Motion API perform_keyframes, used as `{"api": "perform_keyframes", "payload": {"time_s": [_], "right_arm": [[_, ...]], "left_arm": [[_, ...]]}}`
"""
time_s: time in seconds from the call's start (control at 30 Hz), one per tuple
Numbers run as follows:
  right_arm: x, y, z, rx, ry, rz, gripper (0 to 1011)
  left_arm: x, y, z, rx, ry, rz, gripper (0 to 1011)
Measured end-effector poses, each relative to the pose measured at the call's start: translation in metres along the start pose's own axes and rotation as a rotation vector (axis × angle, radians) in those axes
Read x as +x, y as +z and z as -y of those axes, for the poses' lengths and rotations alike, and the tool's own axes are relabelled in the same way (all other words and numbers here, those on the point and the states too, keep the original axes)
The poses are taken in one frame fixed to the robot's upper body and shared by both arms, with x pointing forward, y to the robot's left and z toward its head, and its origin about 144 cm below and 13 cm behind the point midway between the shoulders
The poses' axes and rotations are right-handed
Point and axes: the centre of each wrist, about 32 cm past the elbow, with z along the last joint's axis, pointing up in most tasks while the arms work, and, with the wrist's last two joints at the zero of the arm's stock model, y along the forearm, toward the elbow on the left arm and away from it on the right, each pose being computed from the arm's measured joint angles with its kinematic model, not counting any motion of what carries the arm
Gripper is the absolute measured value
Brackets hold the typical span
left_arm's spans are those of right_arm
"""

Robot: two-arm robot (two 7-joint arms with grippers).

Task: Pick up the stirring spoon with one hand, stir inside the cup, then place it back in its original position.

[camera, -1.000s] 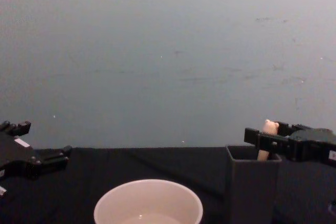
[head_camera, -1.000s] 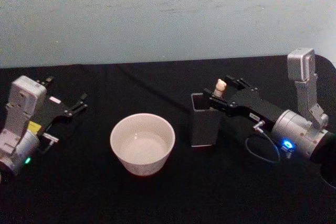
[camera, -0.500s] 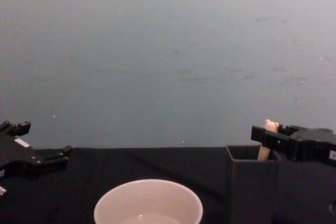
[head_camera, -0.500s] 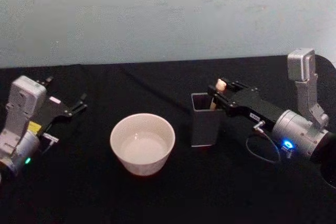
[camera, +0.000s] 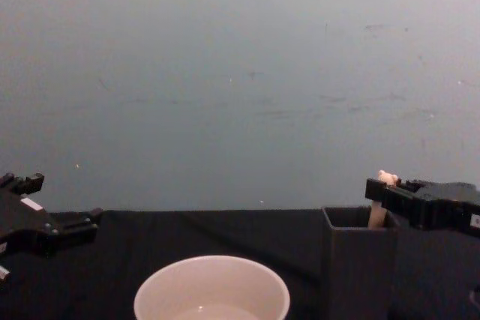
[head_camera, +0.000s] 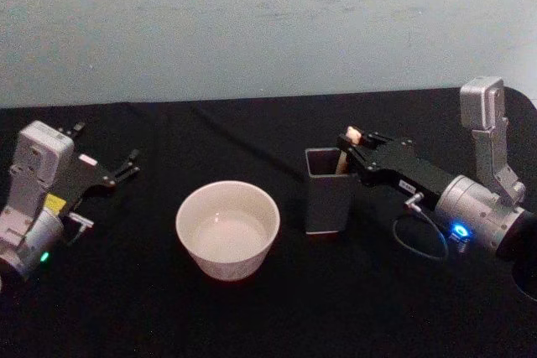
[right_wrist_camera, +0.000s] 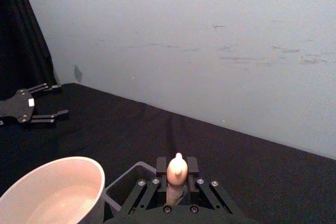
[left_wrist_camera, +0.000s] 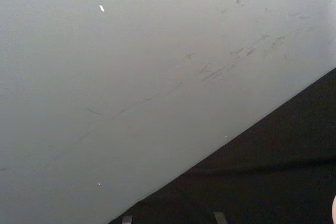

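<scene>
The stirring spoon (head_camera: pixel 351 135) stands in the dark grey square holder (head_camera: pixel 327 203), its original position. Only its bear-head top and a bit of beige handle show above the rim. My right gripper (head_camera: pixel 351 145) is shut on that handle just over the holder's right side. The right wrist view has the bear head (right_wrist_camera: pixel 176 169) between the closed fingers, above the holder (right_wrist_camera: pixel 123 183). The cream cup (head_camera: pixel 226 262) sits left of the holder, apart from it. My left gripper (head_camera: pixel 107 144) rests open at the far left. From the chest view the spoon (camera: pixel 385 178) pokes out of the holder (camera: pixel 358 275) beside the cup (camera: pixel 154 306).
A black cloth (head_camera: pixel 252 316) covers the table, with a pale wall (head_camera: pixel 252 23) close behind. A thin cable (head_camera: pixel 419 245) loops off the right wrist. Open cloth lies between the cup and the left arm.
My right gripper has closed on the spoon, and the bear head still sits at about the same height above the holder's rim. The left arm has stayed put.
</scene>
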Motion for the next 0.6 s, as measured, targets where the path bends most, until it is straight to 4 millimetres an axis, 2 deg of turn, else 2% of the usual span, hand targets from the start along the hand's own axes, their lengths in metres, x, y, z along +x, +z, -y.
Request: {"api": "perform_keyframes", "payload": {"time_s": [0.27, 0.6], "right_arm": [[-0.003, 0.002, 0.001, 0.030, 0.024, 0.016, 212], [-0.006, 0.016, 0.007, 0.123, 0.080, 0.101, 212]], "left_arm": [[0.000, 0.000, 0.000, 0.000, 0.000, 0.000, 1001], [0.000, 0.000, 0.000, 0.000, 0.000, 0.000, 1001]]}}
